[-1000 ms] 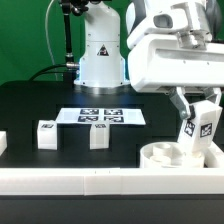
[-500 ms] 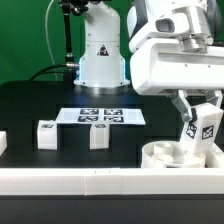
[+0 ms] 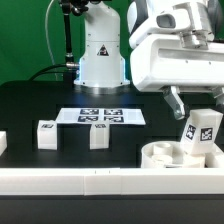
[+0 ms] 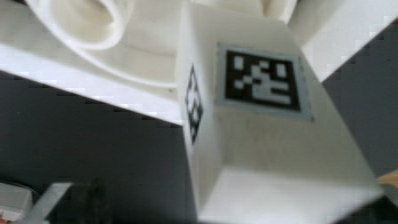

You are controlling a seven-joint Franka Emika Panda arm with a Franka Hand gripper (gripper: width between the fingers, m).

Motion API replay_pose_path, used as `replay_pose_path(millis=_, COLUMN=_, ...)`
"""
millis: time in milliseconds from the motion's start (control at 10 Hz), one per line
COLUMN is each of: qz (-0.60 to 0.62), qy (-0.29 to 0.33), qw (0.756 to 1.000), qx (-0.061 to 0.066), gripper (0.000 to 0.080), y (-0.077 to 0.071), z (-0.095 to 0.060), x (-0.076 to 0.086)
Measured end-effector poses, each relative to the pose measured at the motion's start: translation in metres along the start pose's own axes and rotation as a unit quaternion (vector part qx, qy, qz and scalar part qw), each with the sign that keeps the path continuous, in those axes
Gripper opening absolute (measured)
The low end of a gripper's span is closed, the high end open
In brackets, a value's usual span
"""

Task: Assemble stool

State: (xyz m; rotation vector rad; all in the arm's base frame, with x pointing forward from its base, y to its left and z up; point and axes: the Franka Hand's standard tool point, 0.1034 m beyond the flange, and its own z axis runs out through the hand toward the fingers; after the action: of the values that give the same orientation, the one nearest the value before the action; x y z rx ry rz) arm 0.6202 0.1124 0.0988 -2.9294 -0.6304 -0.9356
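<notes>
The round white seat lies at the exterior view's right, against the front rail. A white leg with a square tag stands in it, leaning slightly. My gripper hangs just above the leg, jaws spread wide and apart from its sides; one finger shows clearly. In the wrist view the leg fills most of the picture, with part of the seat beyond it. Two more legs stand on the black table.
The marker board lies flat mid-table behind the two loose legs. A long white rail runs along the front edge. A small white part shows at the exterior view's left edge. The robot base stands behind.
The jaws have spread apart and let go of the leg. The leg now stands by itself in the seat, a little lower and more tilted.
</notes>
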Motion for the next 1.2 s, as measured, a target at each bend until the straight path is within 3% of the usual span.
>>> replay_pose_path(millis=400, qz=-0.001, qy=-0.010, qw=1.000, qx=0.003, gripper=0.0649, y=0.002, z=-0.016, x=0.019)
replay_pose_path(millis=900, qz=0.001, qy=-0.030, qw=1.000, qx=0.009, gripper=0.0649, y=-0.001, z=-0.013, x=0.015)
replay_pose_path(millis=1000, qz=0.003, qy=-0.042, qw=0.999, qx=0.013, gripper=0.0649, y=-0.003, z=-0.012, x=0.012)
replay_pose_path(millis=1100, qz=0.012, qy=-0.107, qw=0.994, qx=0.032, gripper=0.0649, y=-0.011, z=-0.011, x=0.004)
replay_pose_path(millis=1200, qz=0.011, qy=-0.147, qw=0.988, qx=0.044, gripper=0.0649, y=-0.012, z=-0.013, x=0.009)
